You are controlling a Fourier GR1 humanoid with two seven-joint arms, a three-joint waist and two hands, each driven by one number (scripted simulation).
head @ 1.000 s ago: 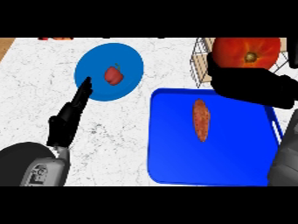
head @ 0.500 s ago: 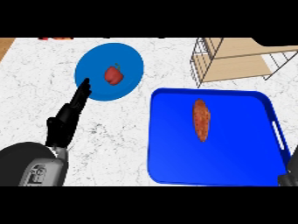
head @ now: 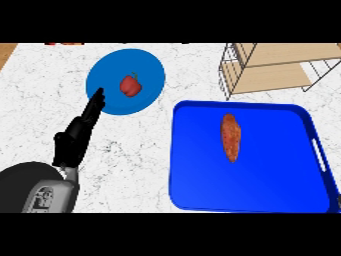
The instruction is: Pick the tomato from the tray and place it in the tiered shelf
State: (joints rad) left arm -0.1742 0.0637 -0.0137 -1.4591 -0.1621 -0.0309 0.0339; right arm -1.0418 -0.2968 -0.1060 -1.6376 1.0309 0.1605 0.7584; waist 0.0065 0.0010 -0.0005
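No text, label, brand, number or sign could be read on anything in the head view at that moment.

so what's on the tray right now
Only an orange-brown sweet potato lies on the blue tray, near its middle. No tomato shows there. The tray's right edge runs beside the dark arm at the frame's side, so that strip is in view.
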